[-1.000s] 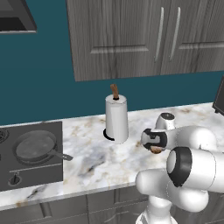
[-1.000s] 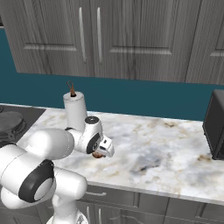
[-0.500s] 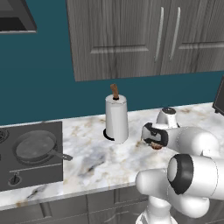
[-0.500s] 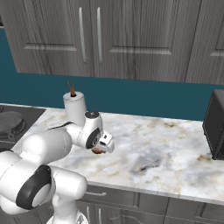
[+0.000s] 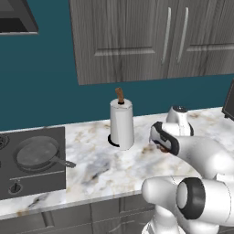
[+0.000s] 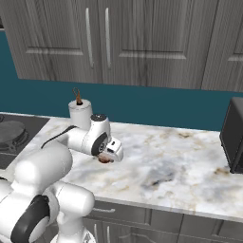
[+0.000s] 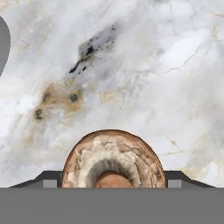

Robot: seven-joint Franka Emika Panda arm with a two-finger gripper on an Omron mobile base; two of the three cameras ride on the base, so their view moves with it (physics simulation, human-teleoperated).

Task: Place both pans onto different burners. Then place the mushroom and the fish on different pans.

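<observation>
Mushroom (image 7: pixel 113 159) sits gripped between the fingers of the gripper (image 6: pixel 105 158), gills facing the hand camera (cap side away), held above the marble counter (image 6: pixel 180 166) just right of the paper towel roll (image 5: pixel 122 123). Left of that roll, one pan (image 5: pixel 37 153) rests on a cooktop burner (image 5: pixel 27 161).

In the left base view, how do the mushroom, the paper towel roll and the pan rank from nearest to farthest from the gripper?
1. Mushroom, at the gripper itself.
2. Paper towel roll, standing to its left on the counter.
3. Pan, far left on the cooktop.
</observation>
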